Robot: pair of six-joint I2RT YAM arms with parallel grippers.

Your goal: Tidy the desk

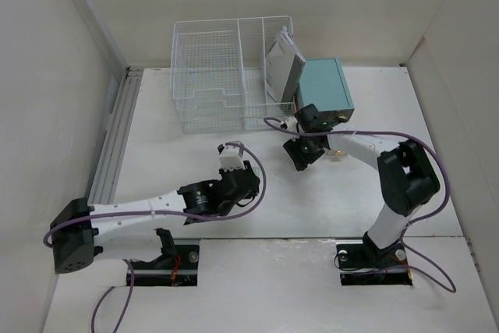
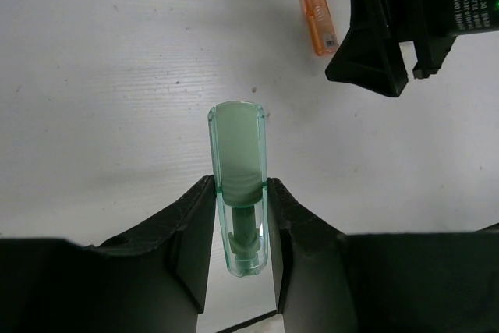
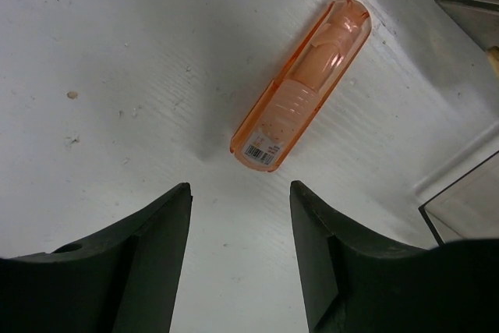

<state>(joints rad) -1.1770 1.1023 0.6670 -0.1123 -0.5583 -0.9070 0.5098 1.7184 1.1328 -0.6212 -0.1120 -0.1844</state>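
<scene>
The desk [image 1: 179,169] fills the top external view as one flat matte white surface. White panels enclose it at left, rear and right, and one metal rail [image 1: 113,134] runs along its left edge. Count: two arms, two grippers, one wire-mesh basket [image 1: 207,76], one teal drawer box [image 1: 327,87]. The basket stands beyond the left gripper [image 1: 231,160]. The box sits just beyond the right gripper [image 1: 300,154], against or just beside the basket's right end. One pale flat item [image 1: 281,64] leans tilted in the basket's right compartment. Bare desk lies left of the left gripper and between both grippers and the arm bases.

Left wrist view: the left gripper [image 2: 240,193] pinches one translucent green case [image 2: 238,146], with a finger on each long side and the rounded end projecting ahead. The case is held clear of the desk. Ahead and to the right, one orange case [image 2: 317,13] lies on the desk, with the right gripper [image 2: 394,68] just beside it.

Right wrist view: the right gripper [image 3: 240,193] has its jaws spread and holds nothing. The orange case [image 3: 300,83] lies flat just ahead of the fingertips, angled right, with its barcode end nearest them and not touching.
</scene>
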